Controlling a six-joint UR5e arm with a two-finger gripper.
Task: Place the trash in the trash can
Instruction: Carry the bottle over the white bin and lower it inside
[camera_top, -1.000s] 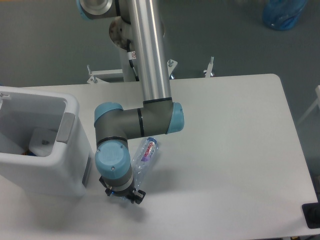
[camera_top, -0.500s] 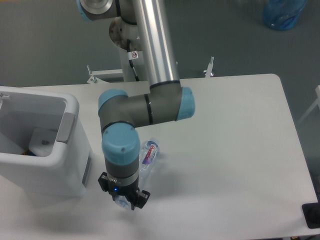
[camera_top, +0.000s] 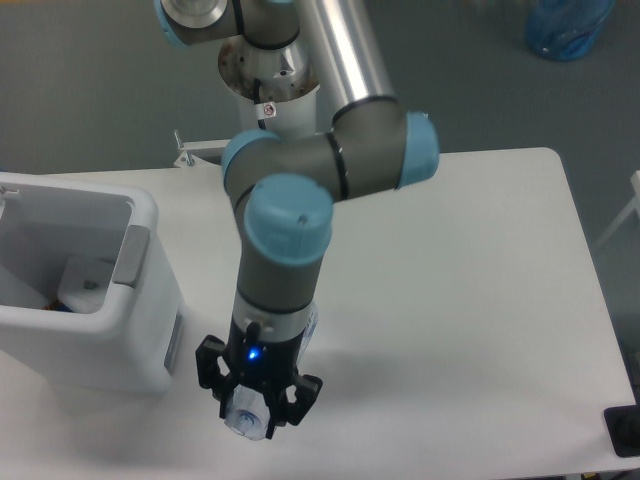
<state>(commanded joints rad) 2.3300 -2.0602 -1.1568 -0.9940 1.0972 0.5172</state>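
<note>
My gripper (camera_top: 256, 404) points down over the front left of the white table (camera_top: 470, 300), with the arm's wrist above it and both its fingers in view. It is shut on the crushed clear plastic bottle (camera_top: 245, 419), whose round end shows between the fingers (camera_top: 212, 366). A strip of the bottle also shows beside the wrist. The bottle looks lifted off the table. The white trash can (camera_top: 140, 215) stands at the left edge, just left of the gripper. A pale shape (camera_top: 85, 275) lies inside it; I cannot tell whether it is the wrapper.
The arm's base post (camera_top: 270, 90) stands behind the table's far edge. A blue bag (camera_top: 565, 25) lies on the floor at the top right. A dark object (camera_top: 625, 430) sits at the table's front right corner.
The arm has risen towards the camera and swung right. The gripper has shifted slightly right and lower in the picture with the bottle in it; the bottle no longer lies on the table.
</note>
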